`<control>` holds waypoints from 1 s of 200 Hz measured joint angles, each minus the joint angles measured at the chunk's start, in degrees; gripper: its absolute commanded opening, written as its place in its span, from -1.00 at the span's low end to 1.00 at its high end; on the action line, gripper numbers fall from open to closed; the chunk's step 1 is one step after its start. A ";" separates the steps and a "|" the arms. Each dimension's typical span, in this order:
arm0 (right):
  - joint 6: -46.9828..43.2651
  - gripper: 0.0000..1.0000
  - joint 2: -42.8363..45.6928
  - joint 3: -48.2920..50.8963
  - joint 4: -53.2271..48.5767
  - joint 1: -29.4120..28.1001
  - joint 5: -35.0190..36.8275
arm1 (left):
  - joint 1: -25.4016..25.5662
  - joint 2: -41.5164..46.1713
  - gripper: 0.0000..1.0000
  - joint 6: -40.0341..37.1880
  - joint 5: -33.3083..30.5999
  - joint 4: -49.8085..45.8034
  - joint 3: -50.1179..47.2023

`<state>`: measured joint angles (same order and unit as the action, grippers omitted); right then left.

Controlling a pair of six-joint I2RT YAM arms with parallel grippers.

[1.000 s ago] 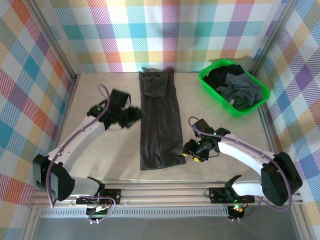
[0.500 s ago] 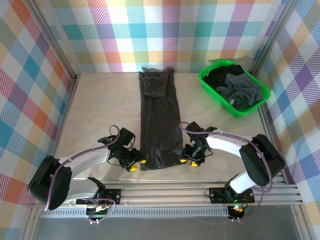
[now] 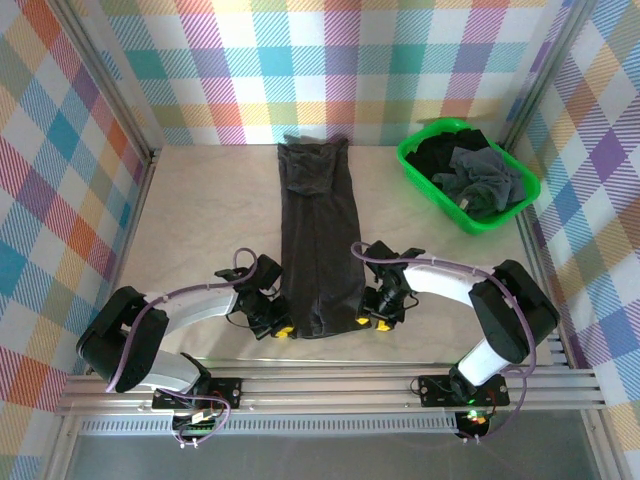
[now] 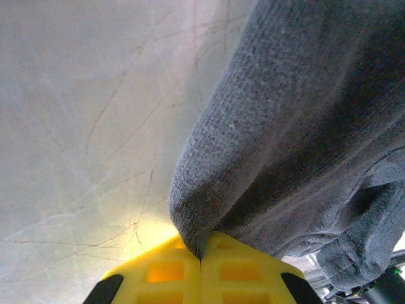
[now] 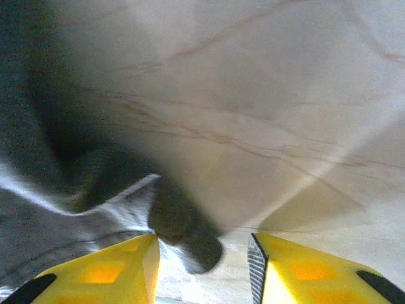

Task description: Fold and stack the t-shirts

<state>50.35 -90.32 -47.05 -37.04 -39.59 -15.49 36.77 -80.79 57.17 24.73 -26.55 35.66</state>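
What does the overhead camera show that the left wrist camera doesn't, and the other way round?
Overhead: the whole long dark t-shirt laid flat down the table, a green basket of more shirts at the far right, and the right gripper at the shirt's near right corner.
Left wrist: close detail, its yellow fingers pressed together with the shirt's folded edge pinched between them.
Both: the left gripper at the shirt's near left corner, grey fabric and pale tabletop.

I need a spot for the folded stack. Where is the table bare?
Bare: table between left wall and shirt, and between shirt and basket. Crowded: the near hem, left fingers and right fingers at it.
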 measured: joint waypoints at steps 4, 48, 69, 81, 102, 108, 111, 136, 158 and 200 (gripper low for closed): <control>0.04 -0.14 0.00 -0.28 0.28 -0.28 -0.07 | 0.00 0.00 -0.99 0.00 0.00 -0.02 0.00; 1.20 -0.13 1.64 -1.73 1.16 -1.73 0.00 | 0.00 0.52 -1.00 -0.24 -0.28 -0.44 0.00; 1.27 -0.14 0.74 -2.03 0.35 -1.75 0.35 | 0.00 1.07 -1.00 -0.87 -0.33 -0.81 0.00; 1.25 -0.13 -0.26 -2.32 -0.28 -1.75 0.92 | 0.00 1.31 -1.00 -1.25 -0.35 -1.33 0.00; 1.25 -0.12 -0.87 -2.38 -1.95 -1.77 2.19 | 0.00 1.49 -1.00 -1.70 -0.35 -1.90 0.00; 1.25 -0.14 -0.87 -2.38 -2.16 -1.77 2.40 | 0.00 1.49 -1.00 -1.77 -0.35 -1.95 0.00; 1.25 -0.14 -0.87 -2.38 -2.21 -1.77 2.47 | 0.00 1.49 -1.00 -1.90 -0.35 -1.95 0.00; 1.29 -0.28 -1.75 -2.45 -1.79 -1.92 2.54 | 0.00 1.49 -1.00 -2.56 -0.35 -1.95 0.00; 1.62 -0.53 -3.65 -3.37 -2.27 -2.05 2.69 | 0.00 1.49 -1.00 -2.78 -0.33 -1.92 0.00; 2.60 -1.00 -4.09 -4.57 -1.84 -3.54 2.60 | 0.00 1.49 -1.00 -3.28 -0.24 -2.32 0.02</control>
<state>52.95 -94.41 -51.62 -38.87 -43.13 -12.88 36.77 -79.31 53.89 24.49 -28.86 35.68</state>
